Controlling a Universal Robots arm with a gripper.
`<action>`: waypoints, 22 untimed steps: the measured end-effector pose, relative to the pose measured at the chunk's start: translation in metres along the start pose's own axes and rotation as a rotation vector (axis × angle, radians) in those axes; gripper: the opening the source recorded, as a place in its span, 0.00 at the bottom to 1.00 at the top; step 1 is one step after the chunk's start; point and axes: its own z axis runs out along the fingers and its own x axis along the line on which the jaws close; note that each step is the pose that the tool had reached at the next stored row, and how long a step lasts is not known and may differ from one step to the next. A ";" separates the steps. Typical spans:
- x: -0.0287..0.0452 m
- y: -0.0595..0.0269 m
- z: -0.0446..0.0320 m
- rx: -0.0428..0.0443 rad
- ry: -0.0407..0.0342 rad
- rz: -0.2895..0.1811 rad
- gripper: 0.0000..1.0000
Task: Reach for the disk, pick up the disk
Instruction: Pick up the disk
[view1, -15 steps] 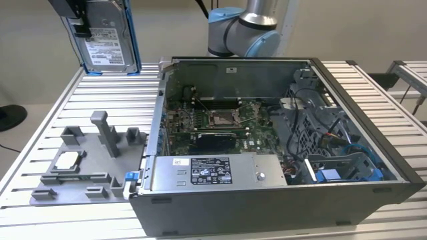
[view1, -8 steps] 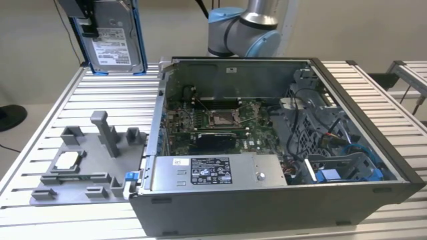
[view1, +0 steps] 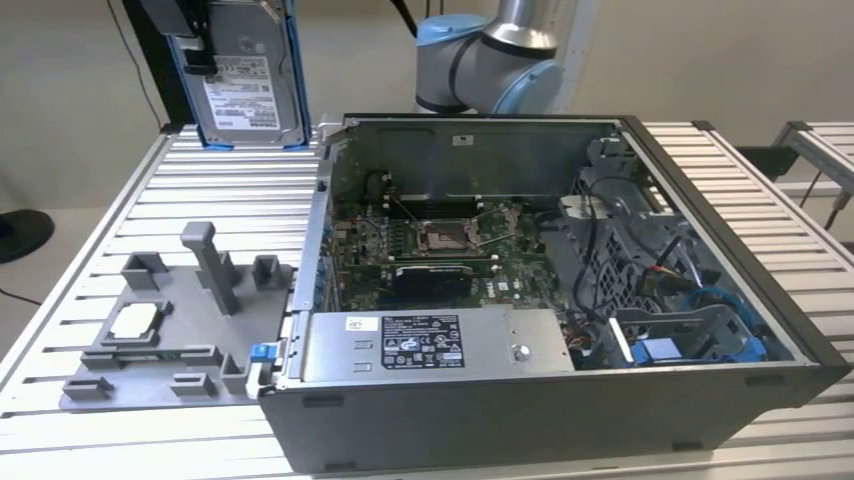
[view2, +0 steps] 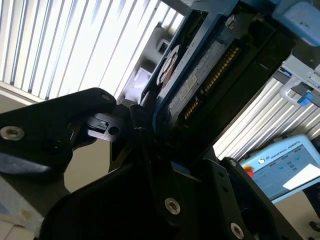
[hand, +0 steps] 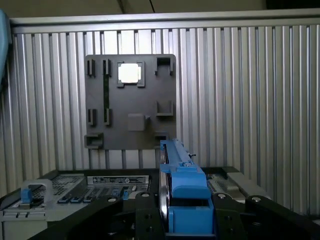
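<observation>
The disk (view1: 247, 80), a silver-grey drive with a white label and blue side rails, hangs upright in the air at the exterior view's upper left, above the far end of the ribbed table. My gripper (view1: 198, 50) is shut on it from the exterior view's left. In the first wrist view the disk (hand: 176, 175) shows edge-on with its blue rail between my black fingers (hand: 142, 217), high over the table. In the second wrist view its blue-framed edge (view2: 200, 65) runs out of my gripper (view2: 167, 145).
An open computer case (view1: 747, 330) stands on the table, with a silver box bearing a black-white label (view1: 427, 345) at its front. A grey fixture plate (view1: 80, 375) holding a small white-silver chip (view1: 134, 322) lies at the exterior view's left. A pendant screen (view2: 285, 160) sits off the table.
</observation>
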 end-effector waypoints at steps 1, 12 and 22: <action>-0.0001 -0.0023 -0.0001 0.0000 0.0000 0.000 0.00; -0.0012 -0.0223 -0.0007 0.0000 0.0000 0.000 0.00; -0.0022 -0.0418 -0.0014 0.0000 0.0000 0.000 0.00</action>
